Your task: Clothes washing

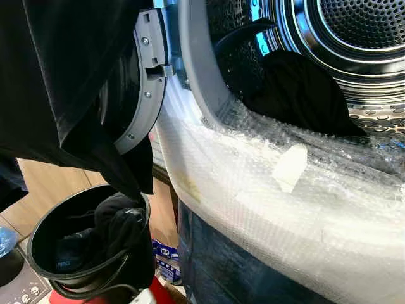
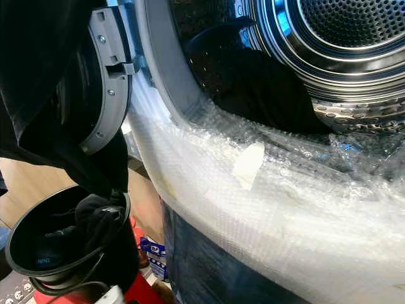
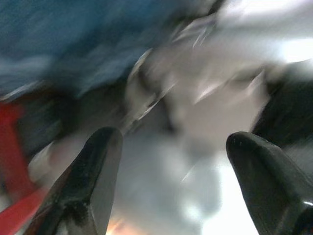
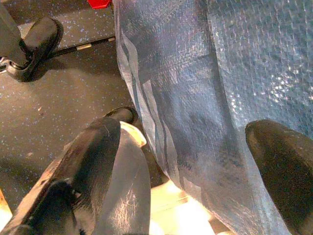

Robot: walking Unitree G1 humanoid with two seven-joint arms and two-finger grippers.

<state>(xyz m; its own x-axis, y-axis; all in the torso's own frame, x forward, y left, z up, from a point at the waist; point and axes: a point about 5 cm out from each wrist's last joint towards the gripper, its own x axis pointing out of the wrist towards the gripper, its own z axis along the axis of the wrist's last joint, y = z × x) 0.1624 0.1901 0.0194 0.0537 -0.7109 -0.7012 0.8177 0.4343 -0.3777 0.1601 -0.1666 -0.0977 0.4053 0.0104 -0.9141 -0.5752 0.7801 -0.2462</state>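
The washing machine's steel drum (image 1: 361, 31) stands open, with a black garment (image 1: 304, 95) lying at its mouth. Its grey door (image 1: 149, 82) is swung out to the left. A large black cloth (image 1: 63, 82) hangs in front of the door, and what holds it is hidden. The cloth's lower tip reaches a black bucket (image 1: 38, 234) with dark clothes (image 1: 117, 221) inside. My left gripper (image 3: 171, 161) is open with nothing between its fingers, in a blurred view. My right gripper (image 4: 195, 161) is open, low beside the machine's blue wrapped front (image 4: 205, 98).
Bubble wrap (image 1: 285, 215) covers the machine's front and door rim, with a white tape patch (image 1: 290, 166) on it. A blue box (image 1: 166, 256) and a red object (image 1: 158, 294) sit low by the bucket. A black foot-like shape (image 4: 36, 41) rests on the dark speckled floor (image 4: 58, 98).
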